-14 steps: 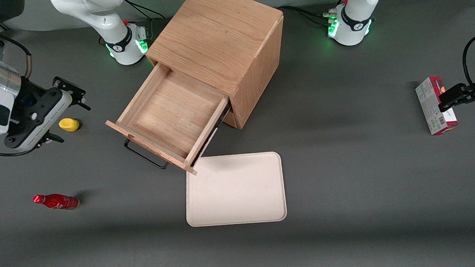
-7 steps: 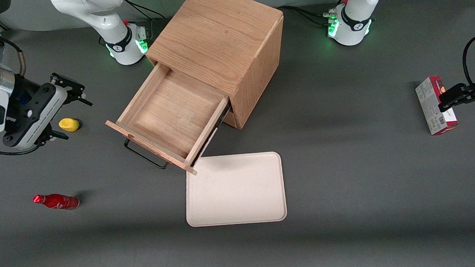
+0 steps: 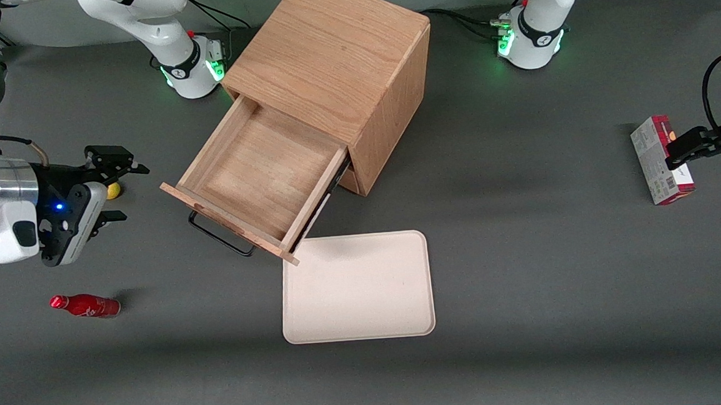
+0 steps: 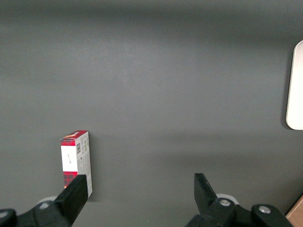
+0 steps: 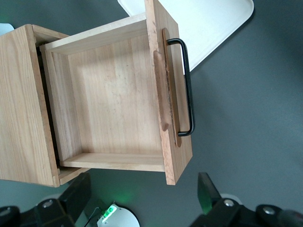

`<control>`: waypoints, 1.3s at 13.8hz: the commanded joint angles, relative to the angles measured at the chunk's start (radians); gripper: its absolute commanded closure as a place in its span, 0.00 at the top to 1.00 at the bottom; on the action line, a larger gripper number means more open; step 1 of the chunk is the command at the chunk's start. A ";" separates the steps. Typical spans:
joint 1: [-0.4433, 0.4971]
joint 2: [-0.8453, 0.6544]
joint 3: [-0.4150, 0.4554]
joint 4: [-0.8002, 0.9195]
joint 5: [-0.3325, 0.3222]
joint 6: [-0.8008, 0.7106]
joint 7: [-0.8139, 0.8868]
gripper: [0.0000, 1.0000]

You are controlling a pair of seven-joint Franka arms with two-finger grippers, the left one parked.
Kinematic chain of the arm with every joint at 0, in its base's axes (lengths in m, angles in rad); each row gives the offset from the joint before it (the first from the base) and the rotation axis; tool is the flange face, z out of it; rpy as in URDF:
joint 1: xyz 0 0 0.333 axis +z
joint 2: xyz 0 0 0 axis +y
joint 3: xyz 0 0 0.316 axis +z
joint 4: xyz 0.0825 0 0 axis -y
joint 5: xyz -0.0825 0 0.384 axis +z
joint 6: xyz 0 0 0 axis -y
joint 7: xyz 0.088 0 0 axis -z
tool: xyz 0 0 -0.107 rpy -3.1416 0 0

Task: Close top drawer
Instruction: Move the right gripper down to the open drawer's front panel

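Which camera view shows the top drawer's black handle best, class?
The right wrist view: the handle shows whole along the top drawer. The front view shows it partly hidden under the panel; the left wrist view shows none. The gripper hovers open nearby.

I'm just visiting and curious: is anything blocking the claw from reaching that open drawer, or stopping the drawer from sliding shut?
Nothing visible does. The gripper hangs open, apart from the top drawer, with only bare table between them. The drawer's inside looks empty, so nothing seems to keep it from sliding into the cabinet.
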 commanded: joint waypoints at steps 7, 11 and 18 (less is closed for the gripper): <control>0.037 0.083 -0.008 0.016 -0.040 0.091 0.086 1.00; 0.048 0.098 -0.002 -0.142 -0.057 0.246 0.086 1.00; 0.054 0.101 0.004 -0.283 -0.053 0.397 0.166 1.00</control>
